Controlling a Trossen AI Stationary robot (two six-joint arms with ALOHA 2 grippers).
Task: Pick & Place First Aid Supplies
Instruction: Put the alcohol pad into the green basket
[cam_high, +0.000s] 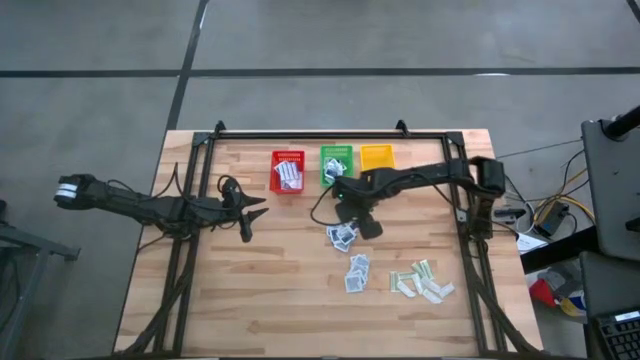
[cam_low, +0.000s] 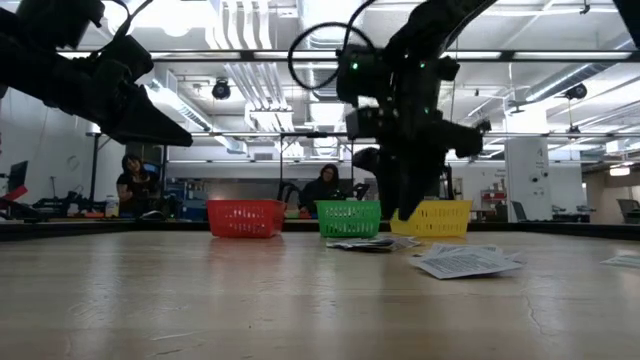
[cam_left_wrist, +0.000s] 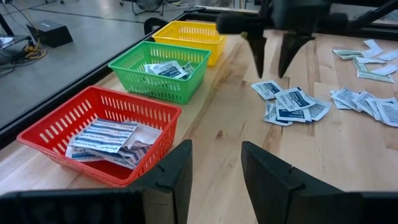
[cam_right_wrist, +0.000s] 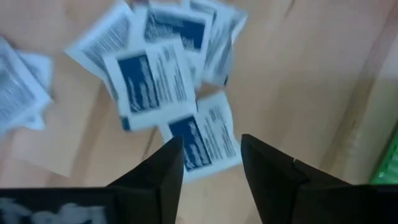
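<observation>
sorting partly done: striped oblong packets (cam_left_wrist: 106, 135) in red basket (cam_left_wrist: 62, 124), square packets (cam_left_wrist: 165, 68) in green basket (cam_left_wrist: 134, 59), yellow basket (cam_left_wrist: 186, 31) bare; loose squares (cam_high: 341, 236) and beige strips (cam_high: 420, 280) left on table (cam_high: 270, 280); right gripper (cam_left_wrist: 272, 62) spread, empty, above squares; left gripper (cam_high: 246, 212) spread, idle beside red basket.
</observation>
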